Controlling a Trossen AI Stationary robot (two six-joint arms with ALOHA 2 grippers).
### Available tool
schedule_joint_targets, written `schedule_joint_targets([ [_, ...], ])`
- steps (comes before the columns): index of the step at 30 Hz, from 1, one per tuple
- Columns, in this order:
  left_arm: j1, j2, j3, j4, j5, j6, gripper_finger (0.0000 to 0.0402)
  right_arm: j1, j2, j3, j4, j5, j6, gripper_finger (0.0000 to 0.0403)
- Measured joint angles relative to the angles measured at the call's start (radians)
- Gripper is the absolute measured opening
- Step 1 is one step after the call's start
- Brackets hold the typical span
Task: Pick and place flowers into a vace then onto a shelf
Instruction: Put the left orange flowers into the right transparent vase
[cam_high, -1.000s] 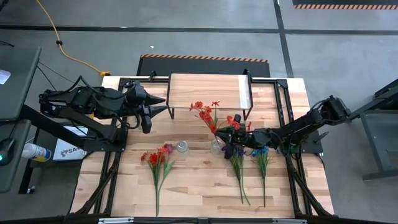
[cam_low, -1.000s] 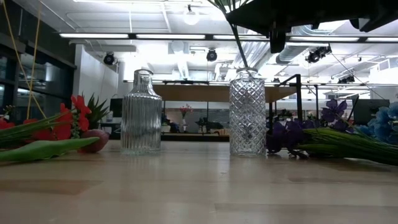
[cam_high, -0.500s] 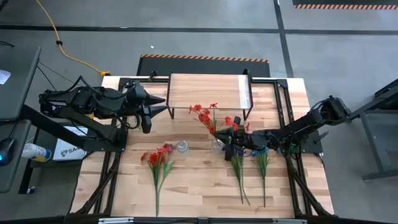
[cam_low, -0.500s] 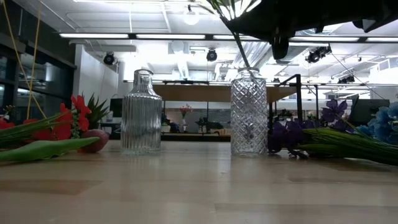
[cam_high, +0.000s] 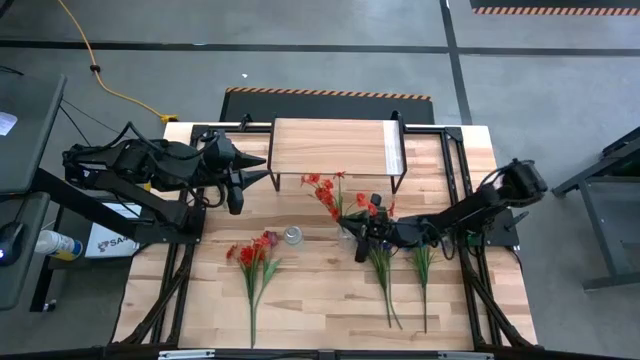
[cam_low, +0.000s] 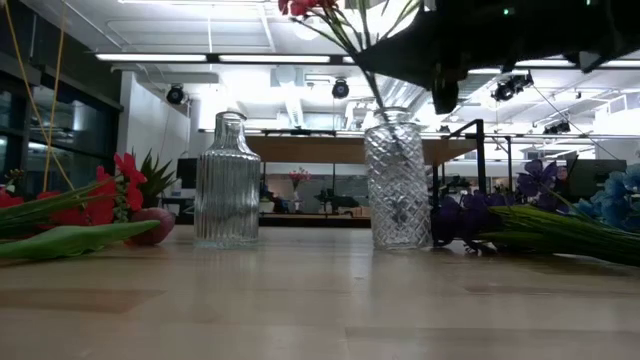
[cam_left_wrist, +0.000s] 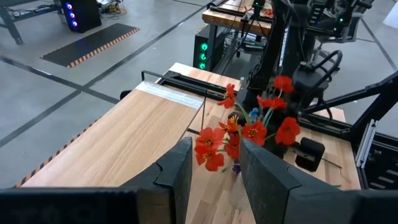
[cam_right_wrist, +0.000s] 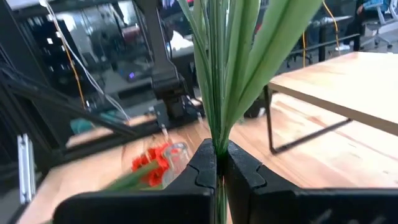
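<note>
A bunch of red flowers (cam_high: 325, 190) leans over the table's middle, with my right gripper (cam_high: 362, 230) shut on its green stems (cam_right_wrist: 217, 134). The stems' lower ends stick into the neck of a diamond-cut glass vase (cam_low: 397, 180). A ribbed glass vase (cam_low: 227, 182) stands to its left. More red flowers (cam_high: 255, 258), purple flowers (cam_high: 382, 262) and blue flowers (cam_high: 422, 255) lie flat on the table. The shelf (cam_high: 335, 148) stands at the far edge. My left gripper (cam_high: 250, 172) hovers open at the left of the shelf, holding nothing. My right gripper pinches the bundle of green stems (cam_right_wrist: 217, 142) between its two fingers, below the leaves. The fingers come in level from the table's right and lie across the stems. The bunch stands tilted toward the far left, and its lower stems (cam_low: 378, 100) reach into the vase's neck.
Dark metal frame rails (cam_high: 455, 190) run along both sides of the plank table. The near part of the table (cam_high: 320, 310) holds only the lying flowers' stems. Another workbench and room clutter show beyond the far edge in the low view.
My right gripper has gone down and a little toward the table's left, still shut on the stems. The red bunch has sunk with it, its stems sliding deeper into the diamond-cut vase, and its blooms now show at the top of the low view.
</note>
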Motion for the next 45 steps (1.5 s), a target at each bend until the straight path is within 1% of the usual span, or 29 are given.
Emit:
schedule_joint_targets([
  [3, 0.0, 0.0, 0.0, 0.0, 0.0, 0.0, 0.0166, 0.0, 0.047, 0.0, 0.086, 0.0, -0.002, 0.0004],
  [9, 0.0, 0.0, 0.0, 0.0, 0.0, 0.0, 0.0166, 0.008, 0.053, 0.0, 0.09, 0.023, -0.005, 0.0004],
  [12, 0.0, 0.0, 0.0, 0.0, 0.0, 0.0, 0.0166, 0.016, 0.03, 0.0, 0.055, 0.052, -0.016, 0.0003],
  [15, 0.0, 0.0, 0.0, 0.0, 0.0, 0.0, 0.0166, 0.017, -0.008, 0.0, -0.002, 0.057, -0.024, 0.0003],
  [18, 0.0, 0.0, 0.0, 0.0, 0.0, 0.0, 0.0166, 0.02, -0.054, 0.0, -0.089, 0.06, -0.018, 0.0004],
  [23, 0.0, 0.0, 0.0, 0.0, 0.0, 0.0, 0.0166, 0.037, -0.095, 0.0, -0.243, 0.089, 0.06, 0.0004],
  [27, 0.0, 0.0, 0.0, 0.0, 0.0, 0.0, 0.0166, 0.053, -0.095, 0.0, -0.253, 0.121, 0.073, 0.001],
  [32, 0.0, 0.0, 0.0, 0.0, 0.0, 0.0, 0.0166, 0.075, -0.095, 0.0, -0.264, 0.198, 0.073, 0.001],
  [36, 0.0, 0.0, 0.0, 0.0, 0.0, 0.0, 0.0166, 0.09, -0.095, 0.0, -0.271, 0.208, 0.073, 0.0015],
  [45, 0.0, 0.0, 0.0, 0.0, 0.0, 0.0, 0.0166, 0.101, -0.095, 0.0, -0.277, 0.213, 0.072, 0.005],
])
